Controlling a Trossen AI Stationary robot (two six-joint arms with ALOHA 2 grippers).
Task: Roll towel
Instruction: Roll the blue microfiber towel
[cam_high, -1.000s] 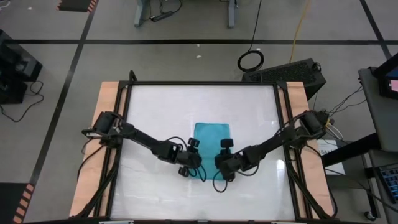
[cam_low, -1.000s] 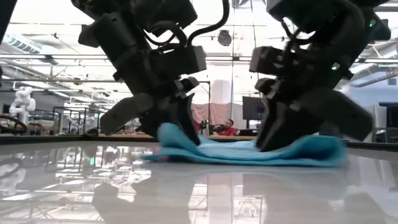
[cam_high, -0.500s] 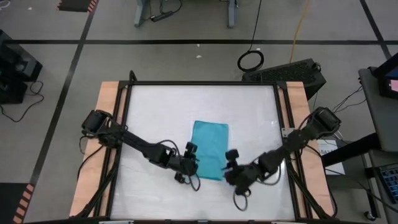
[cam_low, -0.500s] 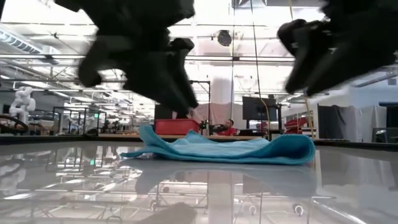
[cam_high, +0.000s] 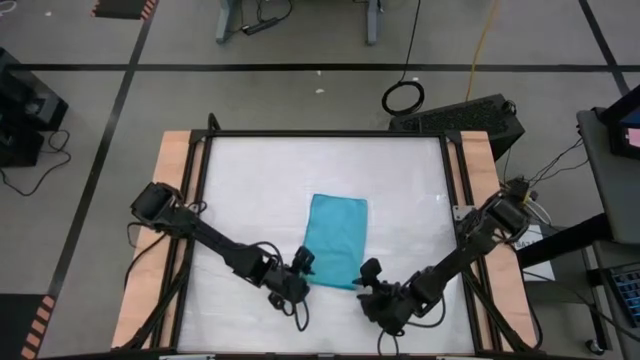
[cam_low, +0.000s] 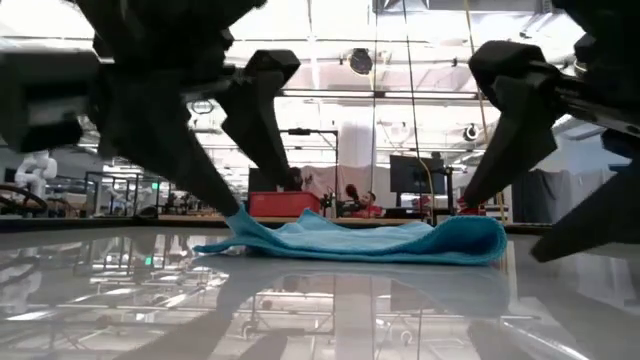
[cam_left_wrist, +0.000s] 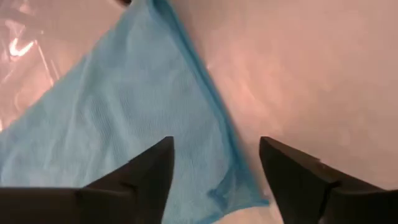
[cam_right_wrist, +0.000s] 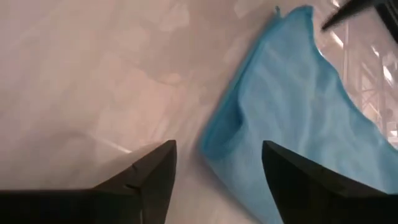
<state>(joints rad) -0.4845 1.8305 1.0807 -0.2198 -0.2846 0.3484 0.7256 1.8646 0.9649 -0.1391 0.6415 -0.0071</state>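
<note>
The turquoise towel (cam_high: 338, 238) lies flat on the white table as a narrow rectangle, its long side running from far to near. It also shows in the low view (cam_low: 370, 240). My left gripper (cam_high: 302, 264) is open and low at the towel's near left corner (cam_left_wrist: 239, 194), which lies between its fingers (cam_left_wrist: 216, 142). My right gripper (cam_high: 368, 274) is open and low at the near right corner (cam_right_wrist: 211, 144), just ahead of its fingertips (cam_right_wrist: 219, 145). In the low view the near left corner (cam_low: 240, 215) stands up a little.
The table top (cam_high: 250, 180) is white and glossy, inside a black frame with wooden side strips (cam_high: 170, 200). There is bare surface on all sides of the towel. Both arms reach in slantwise from the table's side edges. A person sits far off in the room (cam_low: 372, 207).
Both grippers have gone from over the towel's middle toward the table's near edge and now stand at its near corners. The towel, which lay under their fingers a second ago, now shows at full length. In the low view it has shifted a little to the left.
</note>
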